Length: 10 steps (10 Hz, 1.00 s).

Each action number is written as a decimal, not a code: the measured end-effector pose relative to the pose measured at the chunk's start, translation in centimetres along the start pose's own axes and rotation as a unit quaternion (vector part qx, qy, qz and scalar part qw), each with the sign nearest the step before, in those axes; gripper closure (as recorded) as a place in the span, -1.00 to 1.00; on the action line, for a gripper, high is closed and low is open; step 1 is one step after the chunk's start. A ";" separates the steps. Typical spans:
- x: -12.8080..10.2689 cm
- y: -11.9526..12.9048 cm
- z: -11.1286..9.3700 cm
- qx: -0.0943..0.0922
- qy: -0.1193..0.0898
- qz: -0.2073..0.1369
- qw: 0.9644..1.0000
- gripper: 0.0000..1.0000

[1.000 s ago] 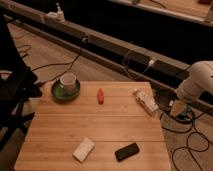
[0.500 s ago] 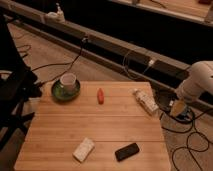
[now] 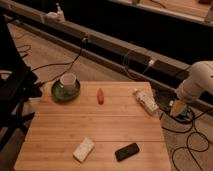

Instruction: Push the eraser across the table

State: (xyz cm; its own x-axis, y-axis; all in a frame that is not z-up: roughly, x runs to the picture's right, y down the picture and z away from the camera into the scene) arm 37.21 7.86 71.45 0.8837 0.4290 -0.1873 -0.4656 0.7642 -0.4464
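Camera view: eraser (image 3: pixel 127 151) lies flat near the front edge of the bench (image 3: pixel 120 125), right of centre, with a pale block (image 3: pixel 84 149) near its left. Bare planks extend behind it, so a push toward the far side looks feasible. The red item (image 3: pixel 100 95) and the cup (image 3: pixel 68 80) on its green plate (image 3: pixel 56 93) sit further back. My claw (image 3: pixel 176 108) hangs beyond the right edge of the bench, well apart from the eraser, so I judge the approach not yet begun. Whether the claw is released or clenched I cannot tell. Compared with half a second ago: no change in arm or objects
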 end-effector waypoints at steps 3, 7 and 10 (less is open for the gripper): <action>0.0 0.0 0.0 0.000 0.000 0.000 1.000 -0.30; 0.0 0.0 0.0 0.000 0.000 0.000 1.000 0.48; -0.5 0.5 0.7 -0.008 -0.005 -0.018 1.000 0.98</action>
State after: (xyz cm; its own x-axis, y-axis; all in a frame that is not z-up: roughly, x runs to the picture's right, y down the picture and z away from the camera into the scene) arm 36.48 8.43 71.95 0.8989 0.4070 -0.1620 -0.4333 0.7715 -0.4659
